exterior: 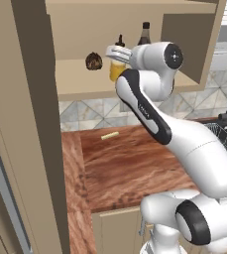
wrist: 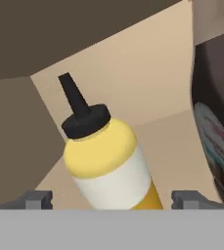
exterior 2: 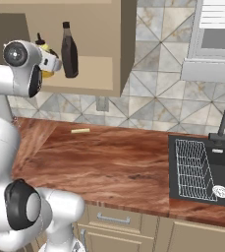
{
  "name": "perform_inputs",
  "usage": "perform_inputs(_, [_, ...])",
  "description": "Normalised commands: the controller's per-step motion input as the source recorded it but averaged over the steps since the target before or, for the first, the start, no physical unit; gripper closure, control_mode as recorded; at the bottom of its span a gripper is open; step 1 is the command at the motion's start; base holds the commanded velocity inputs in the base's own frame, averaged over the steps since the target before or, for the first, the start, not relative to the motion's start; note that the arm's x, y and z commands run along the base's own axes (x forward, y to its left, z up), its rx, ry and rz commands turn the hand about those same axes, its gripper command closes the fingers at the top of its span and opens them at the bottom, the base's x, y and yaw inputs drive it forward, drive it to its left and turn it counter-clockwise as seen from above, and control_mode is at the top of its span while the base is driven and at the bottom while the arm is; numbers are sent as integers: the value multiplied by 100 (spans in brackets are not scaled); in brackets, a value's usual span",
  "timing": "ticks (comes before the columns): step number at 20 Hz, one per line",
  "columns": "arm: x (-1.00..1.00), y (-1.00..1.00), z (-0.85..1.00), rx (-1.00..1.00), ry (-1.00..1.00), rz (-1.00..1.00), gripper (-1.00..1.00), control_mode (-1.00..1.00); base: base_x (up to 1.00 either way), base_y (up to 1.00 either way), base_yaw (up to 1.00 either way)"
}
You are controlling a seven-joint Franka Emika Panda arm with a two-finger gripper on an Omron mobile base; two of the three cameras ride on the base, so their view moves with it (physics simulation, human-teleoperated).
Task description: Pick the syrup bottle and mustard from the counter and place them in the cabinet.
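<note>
light: even, bright | shadows: dim cabinet (exterior: 135,30) interior | blur: slight softness, no glare

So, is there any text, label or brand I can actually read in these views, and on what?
No text is readable anywhere.
Syrup bottle: its pale label shows pink and blue smudges in the hand view, too blurred to read.
Round white disc in the sink: faint dark marks, too small to read.
Mustard: plain pale band, no lettering visible.
Cabinet and counter: no markings.
</note>
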Motion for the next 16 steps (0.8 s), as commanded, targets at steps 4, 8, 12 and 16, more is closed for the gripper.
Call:
perform_inputs(4, [-17, 0, -12, 0, -1, 0, -100, -100, 0, 0, 0])
perform_inputs(8, [-26, 0, -16, 0, -1, 0, -100, -100, 0, 0, 0])
perform_inputs(12, [-71, 0, -4, -5, -3, 1, -100, -100, 0, 0, 0])
perform_inputs(16, [-81, 0, -1, -9, -3, 0, -100, -100, 0, 0, 0])
